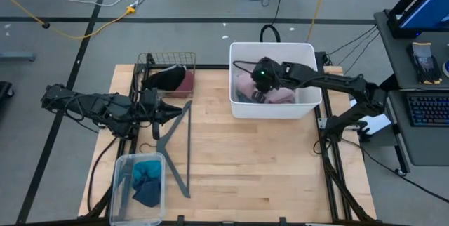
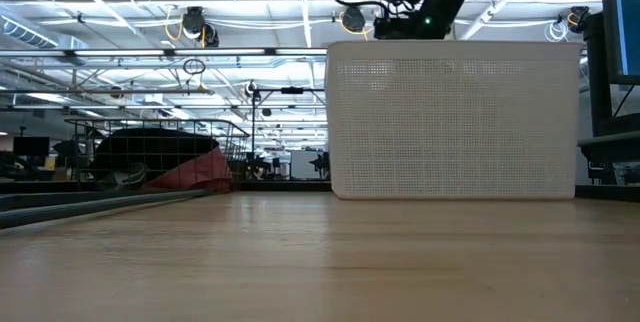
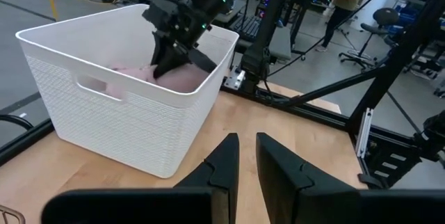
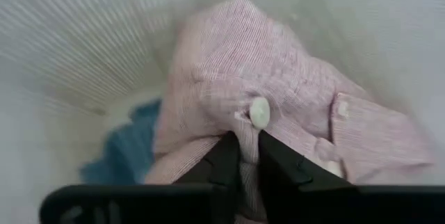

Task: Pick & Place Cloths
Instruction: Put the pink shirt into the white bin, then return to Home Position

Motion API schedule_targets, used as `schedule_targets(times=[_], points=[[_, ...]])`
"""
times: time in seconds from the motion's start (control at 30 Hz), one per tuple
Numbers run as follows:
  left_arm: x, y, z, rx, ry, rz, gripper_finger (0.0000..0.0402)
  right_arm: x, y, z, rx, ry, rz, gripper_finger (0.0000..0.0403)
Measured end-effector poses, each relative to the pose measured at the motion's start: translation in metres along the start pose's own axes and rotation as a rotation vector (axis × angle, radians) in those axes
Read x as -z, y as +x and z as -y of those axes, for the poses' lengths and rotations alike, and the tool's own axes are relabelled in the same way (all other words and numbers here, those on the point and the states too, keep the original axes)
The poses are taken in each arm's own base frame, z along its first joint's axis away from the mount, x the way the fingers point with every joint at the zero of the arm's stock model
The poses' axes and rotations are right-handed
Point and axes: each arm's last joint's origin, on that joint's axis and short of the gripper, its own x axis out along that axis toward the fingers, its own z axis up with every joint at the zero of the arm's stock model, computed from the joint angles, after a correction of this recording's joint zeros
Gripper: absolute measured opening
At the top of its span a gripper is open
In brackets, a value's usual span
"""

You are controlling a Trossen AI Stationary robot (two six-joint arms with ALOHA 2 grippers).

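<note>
a: two arms at work? where is the left gripper (image 1: 184,110)?
b: over the desk (image 1: 266,163) beside the wire basket (image 1: 151,62), fingers nearly together, holding nothing.
a: farther off?
b: right gripper (image 4: 249,156) inside the white tub (image 1: 309,107), fingers pinching a fold of the pink shirt (image 4: 278,99); a blue piece (image 4: 132,151) lies beside it.

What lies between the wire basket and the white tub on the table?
High view: only bare wooden table separates the wire basket from the white tub; nothing sits in that gap.

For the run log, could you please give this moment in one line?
right pincer: in white tub, pinching pink shirt | left pincer: idle beside wire basket
</note>
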Motion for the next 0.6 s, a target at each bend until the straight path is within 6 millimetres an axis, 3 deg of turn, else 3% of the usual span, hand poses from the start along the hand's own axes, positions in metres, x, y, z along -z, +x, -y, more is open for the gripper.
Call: schedule_targets(times=[0.13, 0.33, 0.6], points=[[0.000, 0.000, 0.000, -0.001, 0.001, -0.001, 0.0049, -0.003, 0.000, 0.001, -0.117, 0.067, 0.031, 0.0061], [0.000, 0.000, 0.000, -0.001, 0.013, -0.001, 0.0049, -0.003, -0.004, 0.001, -0.126, 0.107, 0.041, 0.0098], [0.000, 0.000, 0.000, -0.002, 0.030, -0.002, 0.0049, -0.005, -0.040, 0.007, -0.127, 0.110, 0.163, 0.0178]])
